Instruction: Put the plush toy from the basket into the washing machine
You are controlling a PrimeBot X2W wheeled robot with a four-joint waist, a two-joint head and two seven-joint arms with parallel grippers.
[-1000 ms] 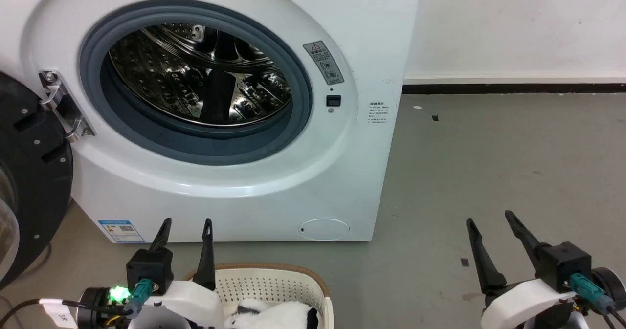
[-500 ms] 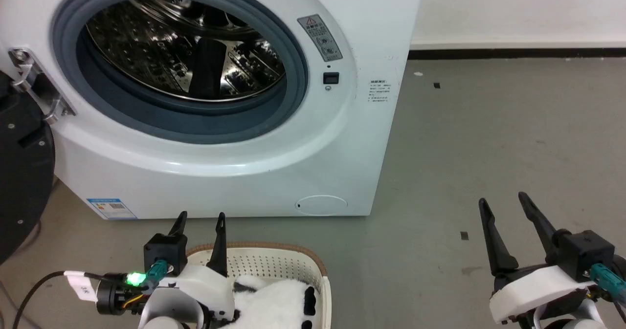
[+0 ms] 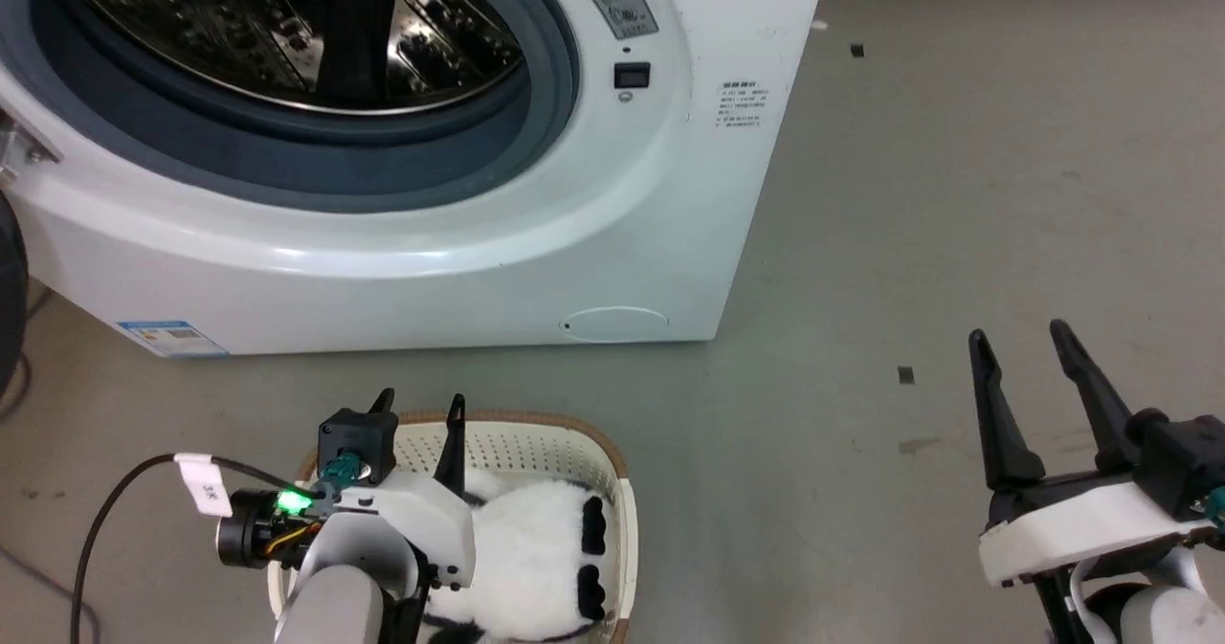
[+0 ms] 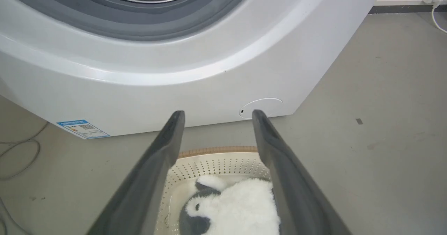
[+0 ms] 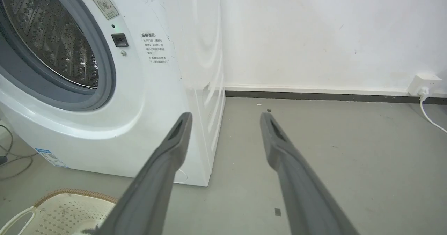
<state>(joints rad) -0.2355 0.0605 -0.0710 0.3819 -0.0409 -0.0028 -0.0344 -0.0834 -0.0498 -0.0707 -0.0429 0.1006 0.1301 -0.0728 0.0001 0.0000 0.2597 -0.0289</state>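
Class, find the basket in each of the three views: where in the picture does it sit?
Head view: the basket sits at the bottom edge, left of centre.
Left wrist view: bottom centre, between the fingers of the left gripper.
Right wrist view: bottom left corner.
Shared landmark: the blue label low on the washing machine.

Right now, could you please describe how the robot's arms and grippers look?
The left gripper and right gripper have two long dark jaws, black mount, white shell, teal connector. The left wrist carries a green light and a black cable with a white tag.
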